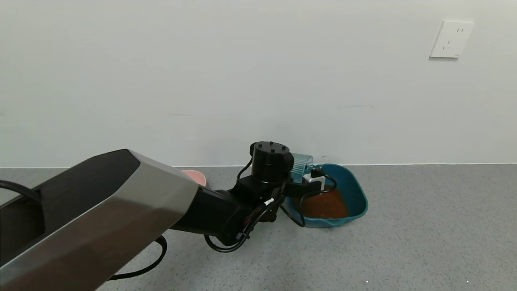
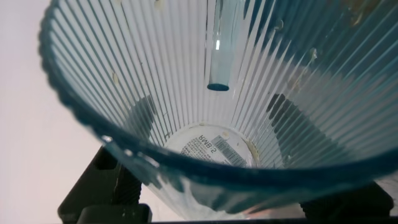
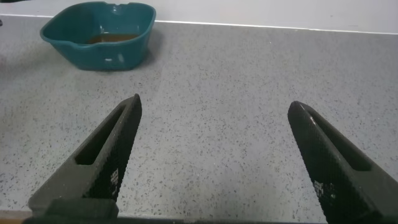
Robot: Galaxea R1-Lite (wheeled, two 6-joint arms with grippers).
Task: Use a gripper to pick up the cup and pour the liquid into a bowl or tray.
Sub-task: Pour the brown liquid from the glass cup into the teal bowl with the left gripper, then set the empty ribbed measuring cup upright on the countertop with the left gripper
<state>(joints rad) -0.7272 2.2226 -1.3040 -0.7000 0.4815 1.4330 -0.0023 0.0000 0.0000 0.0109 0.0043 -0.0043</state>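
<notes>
Pour nearly or fully done: the left gripper point(image 1: 301, 178) holds the cup point(image 1: 302, 166) tipped over the tray point(image 1: 357, 190), centre-right of the head view.

Its fingers pinch the cup, which looks drained; liquid point(image 1: 323, 206) pools in the tray. Next, righting it on open counter point(image 1: 424, 226), clear of the wall. Right gripper point(image 3: 214, 155) idles, fingers spread.

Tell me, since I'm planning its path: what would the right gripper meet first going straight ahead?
Probably nothing near: the right gripper, jaws open, faces bare floor; the tray sits off to one side.
</notes>
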